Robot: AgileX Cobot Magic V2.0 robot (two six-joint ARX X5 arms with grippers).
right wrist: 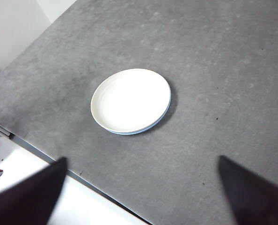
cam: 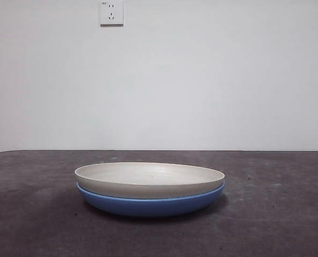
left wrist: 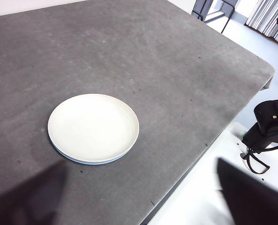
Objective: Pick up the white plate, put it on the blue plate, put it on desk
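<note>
White plate nested inside blue plate, rims clearly apart, a broad blue band showing beneath the cream one. Stack resting flat on the desk, well in from every edge; in the front view roughly central, with bare tabletop all around. Seen from the left wrist view, closer to the desk's near edge than to its far corner.

Judged from this layout: stacking step apparently complete, white plate already seated on blue. Remaining, at most, setting a plate back down on the desk, if the task's last clause means unstacking; otherwise possibly finished. Not possible to tell which from these pictures alone.

Left gripper held high above the desk's edge, well apart from the plates, jaws spread wide and gripping nothing. Right gripper likewise raised by the same edge, on the other side of the plates, looking down on the stack from a distance, jaws wide apart and empty. Neither arm visible in the front view. Other arm's black base visible off the table in the left wrist view.
</note>
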